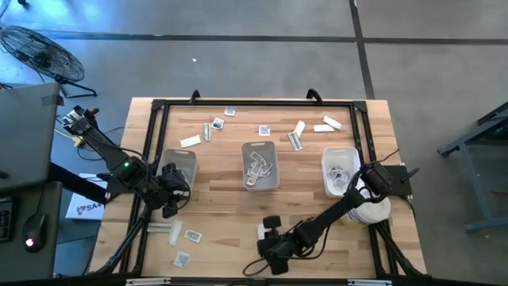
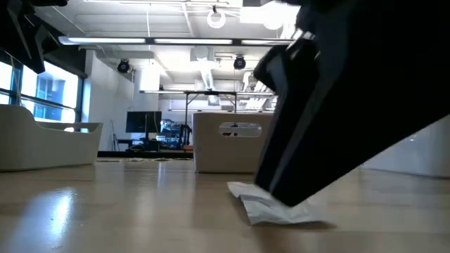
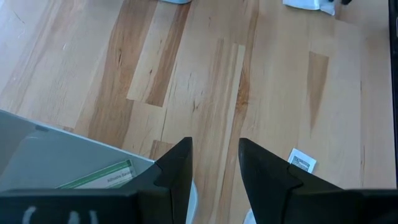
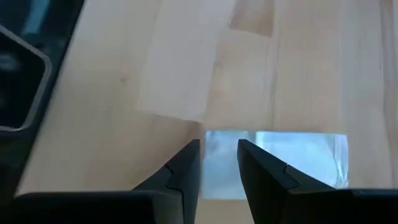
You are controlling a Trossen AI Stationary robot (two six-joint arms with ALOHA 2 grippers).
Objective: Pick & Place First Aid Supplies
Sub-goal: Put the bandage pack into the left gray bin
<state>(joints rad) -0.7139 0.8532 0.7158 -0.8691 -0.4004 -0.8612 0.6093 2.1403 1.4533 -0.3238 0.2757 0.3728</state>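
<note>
1. The right pincer points down at the pale wooden counter, and a narrow gap shows between its two dark fingers.
2. A flat white packet lies on the counter just beyond the fingertips.
3. A dark object with a grey edge stands at one side.
</note>
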